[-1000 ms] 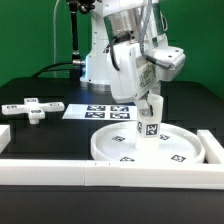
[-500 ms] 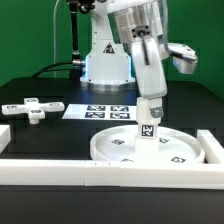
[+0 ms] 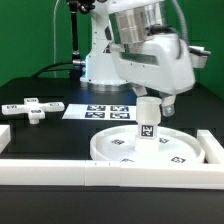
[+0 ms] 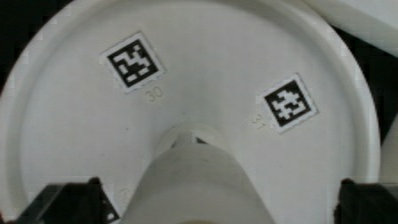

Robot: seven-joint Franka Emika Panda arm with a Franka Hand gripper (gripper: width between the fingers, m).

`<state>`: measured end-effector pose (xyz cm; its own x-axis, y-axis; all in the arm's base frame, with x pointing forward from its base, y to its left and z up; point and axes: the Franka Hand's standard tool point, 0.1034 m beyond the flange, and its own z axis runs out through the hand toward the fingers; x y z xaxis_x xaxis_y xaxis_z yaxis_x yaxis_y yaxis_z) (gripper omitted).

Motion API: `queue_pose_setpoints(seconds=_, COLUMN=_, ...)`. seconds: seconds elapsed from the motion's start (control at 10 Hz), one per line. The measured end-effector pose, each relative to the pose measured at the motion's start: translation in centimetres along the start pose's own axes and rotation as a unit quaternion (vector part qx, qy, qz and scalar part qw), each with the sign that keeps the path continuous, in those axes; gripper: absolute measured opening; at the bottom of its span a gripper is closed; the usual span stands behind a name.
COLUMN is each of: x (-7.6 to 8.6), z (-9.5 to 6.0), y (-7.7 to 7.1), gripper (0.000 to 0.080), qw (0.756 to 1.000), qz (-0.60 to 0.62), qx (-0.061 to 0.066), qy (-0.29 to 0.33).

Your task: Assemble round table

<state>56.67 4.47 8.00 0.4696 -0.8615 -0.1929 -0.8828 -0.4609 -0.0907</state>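
My claw (image 3: 150, 97) hangs spread apart above the leg (image 3: 147, 120), which stands upright on the disc (image 3: 110, 143), right of centre

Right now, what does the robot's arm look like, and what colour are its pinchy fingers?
The robot arm is mostly white, made of big rounded, smooth chunks, with shiny grey bands at its joints. A thin black cable hangs down behind it. Its gripper sits at the end, and in the wrist view its fingertips look black and blocky.

Tagged round disc (image 4: 196, 90), leg (image 4: 214, 185) between fingertips (image 4: 71, 200)
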Motion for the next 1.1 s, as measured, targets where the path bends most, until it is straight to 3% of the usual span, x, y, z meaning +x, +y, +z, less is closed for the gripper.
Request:
queue_pose_setpoints(seconds=0.4, x=0.41, z=-0.35, y=-0.23, gripper=0.0649, qw=0.973, qz=-0.232, qx=-0.011, qy=0.012)
queue_pose_setpoints(seconds=0.8, x=0.5, z=-0.32, y=-0.15, gripper=0.0649, qw=0.936, qz=-0.353, qx=-0.013, qy=0.01)
queue_pose_setpoints(seconds=1.1, x=0.91, z=-0.08, y=-0.31, gripper=0.0649, qw=0.854, qz=-0.518, qx=-0.029, qy=0.046)
